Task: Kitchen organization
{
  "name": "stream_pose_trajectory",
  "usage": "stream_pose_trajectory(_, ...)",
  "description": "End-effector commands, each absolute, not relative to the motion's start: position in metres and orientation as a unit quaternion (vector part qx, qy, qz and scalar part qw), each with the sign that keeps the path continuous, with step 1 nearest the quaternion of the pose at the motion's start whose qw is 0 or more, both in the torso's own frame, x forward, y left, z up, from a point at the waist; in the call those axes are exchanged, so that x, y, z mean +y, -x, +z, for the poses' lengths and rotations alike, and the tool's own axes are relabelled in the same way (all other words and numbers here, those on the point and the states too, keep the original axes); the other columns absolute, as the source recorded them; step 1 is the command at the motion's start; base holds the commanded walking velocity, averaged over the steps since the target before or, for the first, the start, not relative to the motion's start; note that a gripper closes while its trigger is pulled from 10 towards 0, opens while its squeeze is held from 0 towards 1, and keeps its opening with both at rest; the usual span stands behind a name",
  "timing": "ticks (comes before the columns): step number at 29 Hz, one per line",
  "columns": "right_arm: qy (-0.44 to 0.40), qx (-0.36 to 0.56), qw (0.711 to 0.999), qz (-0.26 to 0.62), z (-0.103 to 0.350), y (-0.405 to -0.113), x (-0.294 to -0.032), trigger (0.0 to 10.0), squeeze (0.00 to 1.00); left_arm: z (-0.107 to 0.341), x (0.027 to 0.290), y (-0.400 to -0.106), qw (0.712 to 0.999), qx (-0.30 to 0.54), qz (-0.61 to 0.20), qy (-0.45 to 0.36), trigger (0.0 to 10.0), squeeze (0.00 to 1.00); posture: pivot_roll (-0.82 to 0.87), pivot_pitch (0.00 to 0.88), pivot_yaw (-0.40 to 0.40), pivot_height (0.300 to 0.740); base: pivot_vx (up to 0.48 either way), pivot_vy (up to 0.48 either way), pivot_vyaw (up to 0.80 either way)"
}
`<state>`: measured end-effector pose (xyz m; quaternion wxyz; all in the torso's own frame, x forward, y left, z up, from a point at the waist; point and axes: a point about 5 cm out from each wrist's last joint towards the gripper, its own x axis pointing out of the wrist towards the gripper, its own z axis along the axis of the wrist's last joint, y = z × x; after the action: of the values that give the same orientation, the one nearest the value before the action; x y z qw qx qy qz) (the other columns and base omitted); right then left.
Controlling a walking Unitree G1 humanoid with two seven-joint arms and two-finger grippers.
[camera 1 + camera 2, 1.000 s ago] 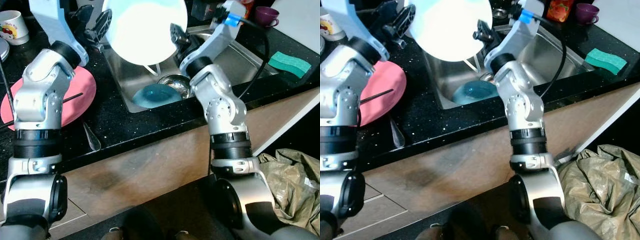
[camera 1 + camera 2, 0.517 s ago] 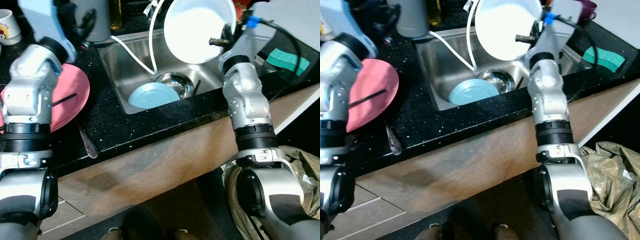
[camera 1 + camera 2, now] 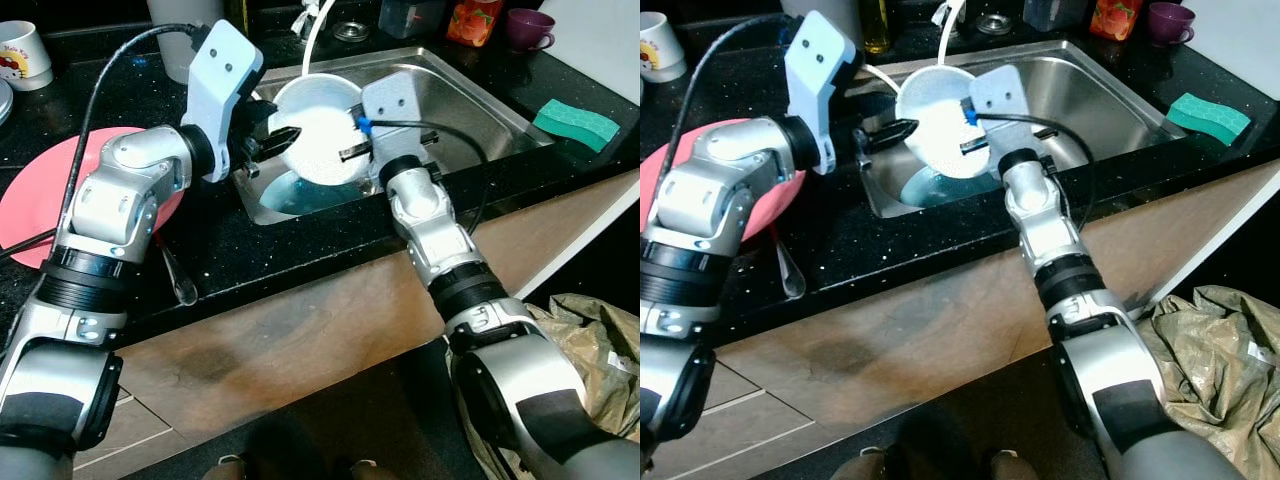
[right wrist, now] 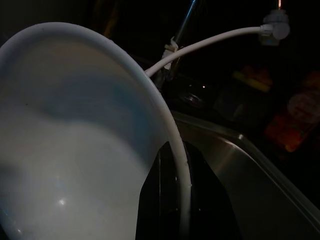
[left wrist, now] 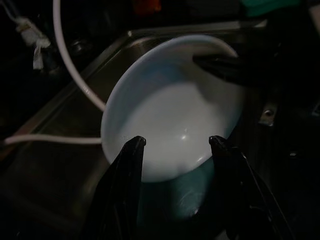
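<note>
A white bowl (image 3: 318, 140) hangs tilted over the sink (image 3: 470, 95), with its hollow facing my left side. My right gripper (image 3: 350, 151) is shut on the bowl's rim, one black finger inside and one behind; the right wrist view shows the rim (image 4: 172, 145) clamped close up. At the bowl's opposite edge my left gripper (image 3: 272, 148) stands open, and its two fingers (image 5: 131, 155) are both in front of the bowl's hollow. A light blue plate (image 3: 296, 196) lies in the sink under the bowl.
A pink plate (image 3: 30, 205) with a black stick across it lies on the black counter at the left, and a spoon (image 3: 180, 285) sits near the front edge. A mug (image 3: 24, 54), a white hose (image 3: 312, 30), a purple cup (image 3: 524, 28) and a green sponge (image 3: 584, 121) sit around the sink.
The right gripper has brought the bowl down from high near the camera to just above the sink. The left gripper has swung in from the left to the bowl's rim.
</note>
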<state>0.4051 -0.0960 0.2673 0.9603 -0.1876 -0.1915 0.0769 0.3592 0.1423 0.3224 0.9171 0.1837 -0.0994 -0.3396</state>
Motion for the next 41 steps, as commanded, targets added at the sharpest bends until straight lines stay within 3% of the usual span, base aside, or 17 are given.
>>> stream_pose_trajectory(1,0.190,-0.196,0.958,0.085,0.269,-0.405,-0.093,10.0,0.00,0.314,0.144,-0.360,0.916,-0.075,-0.340,-0.197,10.0,0.00,0.05,0.156,-0.022,0.740,0.000,0.000,0.00)
stream_pose_trajectory(8,0.114,-0.177,0.971,0.110,0.266,-0.409,-0.087,10.0,0.00,0.295,0.151,-0.363,0.930,0.003,-0.331,-0.162,10.0,0.00,0.04,0.161,-0.022,0.740,0.000,0.000,0.00)
stream_pose_trajectory(26,0.122,-0.149,0.966,0.174,0.260,-0.409,-0.073,10.0,0.00,0.297,0.148,-0.362,0.925,0.005,-0.336,-0.176,10.0,0.00,0.04,0.167,-0.028,0.740,0.000,0.000,0.00)
stream_pose_trajectory(27,0.122,-0.148,0.966,0.176,0.260,-0.409,-0.073,10.0,0.31,0.297,0.148,-0.362,0.925,0.004,-0.335,-0.177,10.0,0.00,0.04,0.166,-0.029,0.740,0.000,0.000,0.00)
stream_pose_trajectory(28,0.122,-0.148,0.965,0.176,0.260,-0.409,-0.073,10.0,1.00,0.298,0.149,-0.362,0.925,0.003,-0.335,-0.178,10.0,0.00,0.04,0.167,-0.030,0.740,0.000,0.000,0.00)
stream_pose_trajectory(34,0.115,-0.150,0.967,0.170,0.262,-0.410,-0.074,10.0,1.00,0.300,0.150,-0.363,0.926,-0.002,-0.332,-0.179,10.0,0.00,0.05,0.165,-0.030,0.740,0.000,0.000,0.00)
stream_pose_trajectory(35,0.109,-0.153,0.968,0.165,0.264,-0.410,-0.076,10.0,0.09,0.303,0.150,-0.363,0.928,-0.007,-0.329,-0.175,10.0,0.00,0.05,0.165,-0.028,0.740,0.000,0.000,0.00)
stream_pose_trajectory(36,0.100,-0.156,0.970,0.160,0.266,-0.411,-0.078,10.0,0.00,0.306,0.151,-0.364,0.931,-0.014,-0.322,-0.168,10.0,0.00,0.05,0.165,-0.028,0.740,0.000,0.000,0.00)
stream_pose_trajectory(39,0.080,-0.162,0.972,0.150,0.271,-0.411,-0.082,10.0,0.00,0.316,0.156,-0.366,0.941,-0.035,-0.299,-0.157,10.0,0.00,0.05,0.165,-0.029,0.740,0.000,0.000,0.00)
stream_pose_trajectory(41,0.053,-0.172,0.974,0.135,0.277,-0.412,-0.088,10.0,0.00,0.332,0.173,-0.371,0.960,-0.066,-0.234,-0.139,10.0,0.00,0.05,0.166,-0.028,0.740,0.000,0.000,0.00)
